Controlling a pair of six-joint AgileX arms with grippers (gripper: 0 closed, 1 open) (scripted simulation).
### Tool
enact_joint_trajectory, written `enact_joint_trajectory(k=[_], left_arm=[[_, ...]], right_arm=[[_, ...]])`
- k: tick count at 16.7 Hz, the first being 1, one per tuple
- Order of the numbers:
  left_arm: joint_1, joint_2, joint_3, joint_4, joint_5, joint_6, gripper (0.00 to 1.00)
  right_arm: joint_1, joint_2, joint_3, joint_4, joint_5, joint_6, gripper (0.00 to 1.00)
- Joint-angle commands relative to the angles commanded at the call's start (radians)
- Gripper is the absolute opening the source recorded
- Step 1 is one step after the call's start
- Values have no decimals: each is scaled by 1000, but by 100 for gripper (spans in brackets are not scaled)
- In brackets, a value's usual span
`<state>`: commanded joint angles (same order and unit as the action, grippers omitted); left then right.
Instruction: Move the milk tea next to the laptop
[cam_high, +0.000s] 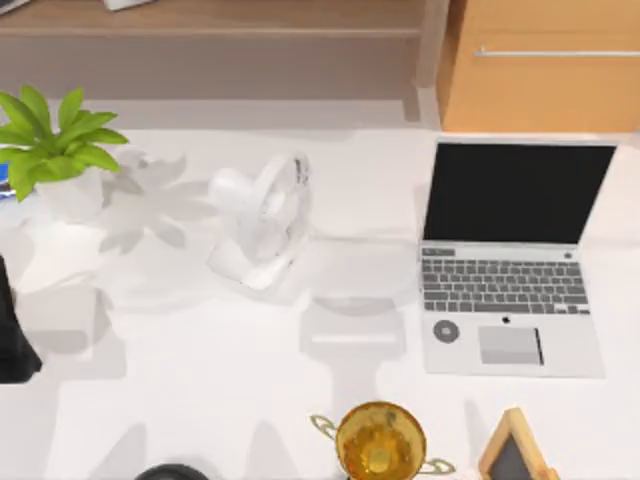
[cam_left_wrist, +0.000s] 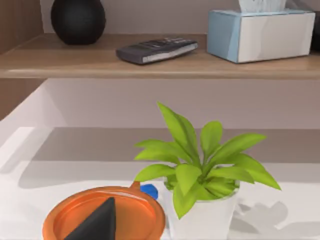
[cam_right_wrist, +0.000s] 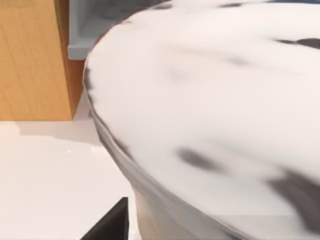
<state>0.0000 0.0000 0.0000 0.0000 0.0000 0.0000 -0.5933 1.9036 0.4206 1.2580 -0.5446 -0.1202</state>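
while my left hand (cam_left_wrist: 95, 225) hovers just over the orange-lidded milk tea cup (cam_left_wrist: 104, 215) beside the potted green plant (cam_left_wrist: 202, 165), well apart from the silver-grey laptop (cam_high: 510, 260), i cannot tell its grip.

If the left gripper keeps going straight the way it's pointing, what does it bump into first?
Probably the orange round lid right under the dark fingertip. Going forward past it, the potted plant in its white pot comes next. Depth is hard to judge here, so this is a guess.
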Motion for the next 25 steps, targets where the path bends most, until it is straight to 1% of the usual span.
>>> enact_joint_trajectory(k=[10, 11, 20, 25], left_arm=[[0, 0, 0, 0, 0, 0, 100], [0, 0, 0, 0, 0, 0, 100], [0, 0, 0, 0, 0, 0, 100], [0, 0, 0, 0, 0, 0, 100]], right_arm=[[0, 0, 0, 0, 0, 0, 2], [0, 0, 0, 0, 0, 0, 0], [-1, -4, -1, -3, 0, 1, 0], [-1, -58, 2, -61, -1, 2, 0]])
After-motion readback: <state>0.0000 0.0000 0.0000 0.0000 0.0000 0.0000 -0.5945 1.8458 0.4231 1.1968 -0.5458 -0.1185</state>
